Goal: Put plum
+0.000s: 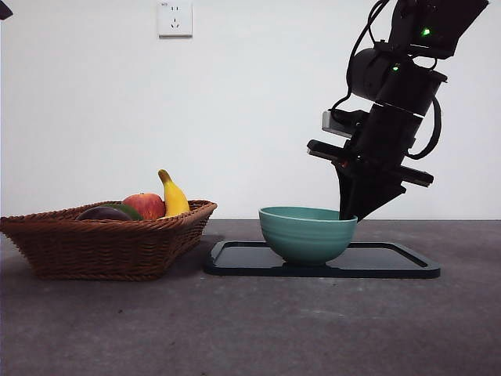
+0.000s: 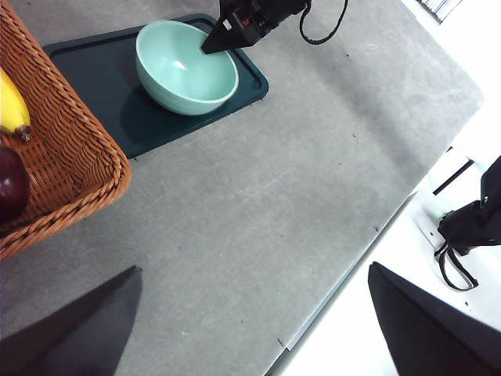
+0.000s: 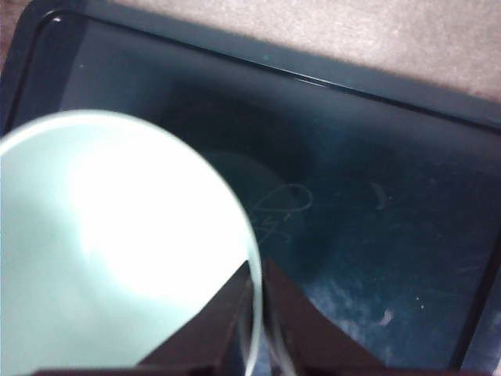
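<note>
**Plum waits in the basket while I hold the bowl's rim**

The plum [image 1: 103,213] lies in the wicker basket [image 1: 102,247], low against the near wall, beside the red apple [image 1: 145,205] and the banana [image 1: 173,196], with a dark green fruit [image 1: 125,208] just behind it. Nothing touches it. I judge the fruit step has not begun.

The teal bowl [image 1: 306,233] stands on the dark tray [image 1: 391,262], well apart from the basket. My right gripper [image 3: 257,294] has its two jaws pinched nearly together on the bowl's rim, one inside the wall and one outside. I take it I am steadying or shifting the bowl so it is ready to receive the plum.

My left gripper [image 2: 250,329] hangs high above the bare table, jaws wide apart, holding nothing, with the basket's corner near its side.
</note>
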You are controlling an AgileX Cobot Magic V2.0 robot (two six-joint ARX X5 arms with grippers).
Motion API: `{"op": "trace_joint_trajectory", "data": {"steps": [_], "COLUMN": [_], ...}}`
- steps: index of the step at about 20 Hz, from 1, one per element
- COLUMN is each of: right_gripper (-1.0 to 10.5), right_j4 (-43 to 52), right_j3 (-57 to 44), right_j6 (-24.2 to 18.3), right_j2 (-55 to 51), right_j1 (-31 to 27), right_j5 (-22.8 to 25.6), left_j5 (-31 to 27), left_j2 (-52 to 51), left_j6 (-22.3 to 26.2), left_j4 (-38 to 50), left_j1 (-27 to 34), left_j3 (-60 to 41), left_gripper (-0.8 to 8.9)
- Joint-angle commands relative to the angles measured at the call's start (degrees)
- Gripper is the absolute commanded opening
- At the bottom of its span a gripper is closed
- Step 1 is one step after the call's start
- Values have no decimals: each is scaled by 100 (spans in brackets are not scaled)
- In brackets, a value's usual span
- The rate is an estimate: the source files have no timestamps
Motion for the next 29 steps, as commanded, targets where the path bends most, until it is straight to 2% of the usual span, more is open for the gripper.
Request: {"op": "trace_joint_trajectory", "data": {"steps": [1,8,13,17,24,29], "right_gripper": [10,10,10,10,10,10], "right_j4": [81,-177,-1152,-1781,-1427,-457], "right_j3": [144,146,144,90,-1290,-2474], "right_j6": [-59,-70,-365,-398,-376,-98], "right_j2": [-35,-1110,-2022,-2732,-3753,-3770], "right_j1": [26,13,33,157,800,1274], "right_j5": [22,15,-24,-24,-20,-15], "left_j5": [28,28,28,28,26,28], "left_j2": [26,26,26,26,26,26], "left_j6": [50,52,55,57,57,55], "left_j4": [59,61,63,61,59,59], "left_j1": [-17,-17,-17,-17,-17,-17], "left_j3": [120,120,120,120,120,120], "left_gripper": [459,459,459,459,459,459]}}
